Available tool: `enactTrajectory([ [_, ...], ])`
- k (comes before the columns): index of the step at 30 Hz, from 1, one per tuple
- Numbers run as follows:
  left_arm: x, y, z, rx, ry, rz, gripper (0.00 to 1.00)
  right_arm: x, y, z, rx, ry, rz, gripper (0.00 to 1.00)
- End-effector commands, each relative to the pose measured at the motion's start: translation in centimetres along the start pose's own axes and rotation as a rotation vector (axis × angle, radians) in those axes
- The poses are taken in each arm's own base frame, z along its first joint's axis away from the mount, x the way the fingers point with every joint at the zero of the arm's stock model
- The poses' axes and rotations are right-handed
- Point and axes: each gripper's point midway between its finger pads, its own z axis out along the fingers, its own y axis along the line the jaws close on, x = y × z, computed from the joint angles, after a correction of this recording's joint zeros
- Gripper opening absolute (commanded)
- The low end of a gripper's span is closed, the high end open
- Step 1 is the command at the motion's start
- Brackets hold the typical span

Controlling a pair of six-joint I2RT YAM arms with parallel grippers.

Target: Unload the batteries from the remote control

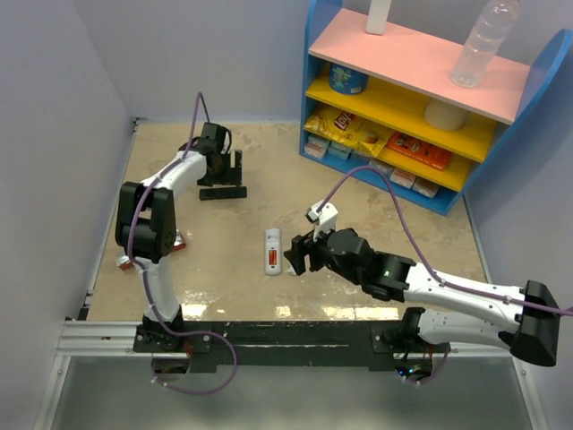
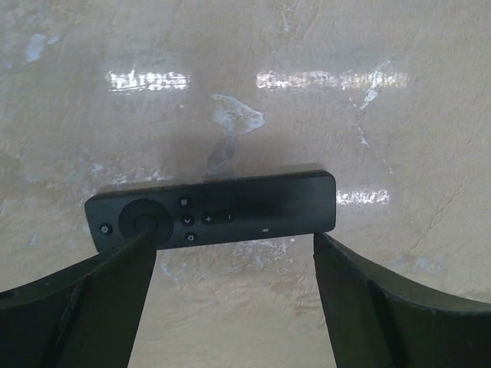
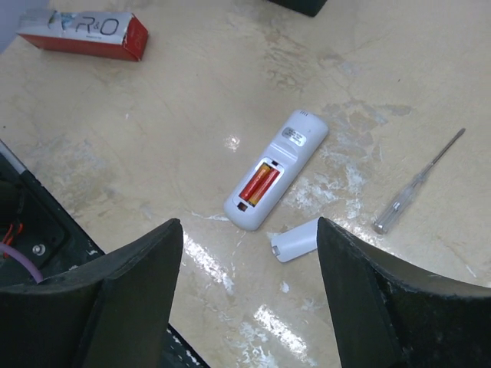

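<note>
The batteries [image 3: 258,185], two orange-red cells, lie side by side in the open bay of the white remote [image 3: 295,138], back-up on the worktop [image 3: 153,138]; its cover [image 3: 295,240] lies just beside. We judge the cells light, rigid, smooth and snugly seated: lever one up at an end. The right pincer [image 3: 247,230] hangs open above them, empty. The left pincer [image 2: 232,241] stands open over a black remote [image 2: 211,211].

Lab test booth: plain partition walls [image 1: 54,134], mounting rail [image 1: 286,333], snack shelf [image 1: 394,112].
</note>
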Motion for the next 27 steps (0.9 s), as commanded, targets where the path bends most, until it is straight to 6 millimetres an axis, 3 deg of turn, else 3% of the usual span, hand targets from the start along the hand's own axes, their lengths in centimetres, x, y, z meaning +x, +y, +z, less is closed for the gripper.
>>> enactTrajectory([
  [1,-3.3,-1.3,0.0,0.080,-0.062,0.087,0.88,-1.6,-0.2,-1.2,-0.009,-0.060,-0.017,0.74],
  [6,-3.0,-1.7,2.2,0.116,-0.028,0.114,0.89,-1.6,-0.8,-1.9,0.011,-0.058,-0.027,0.75],
  [9,-1.8,-1.2,3.4,0.108,0.024,0.103,0.89,-1.3,-1.6,-2.3,0.043,-0.060,-0.036,0.75],
  [17,-0.9,-0.7,3.6,0.097,0.049,0.092,0.90,-1.8,-1.9,-2.8,0.050,-0.079,-0.050,0.75],
  [27,2.8,-0.5,2.9,0.114,0.133,0.080,0.90,-1.7,-2.0,-2.9,0.047,-0.087,-0.042,0.75],
])
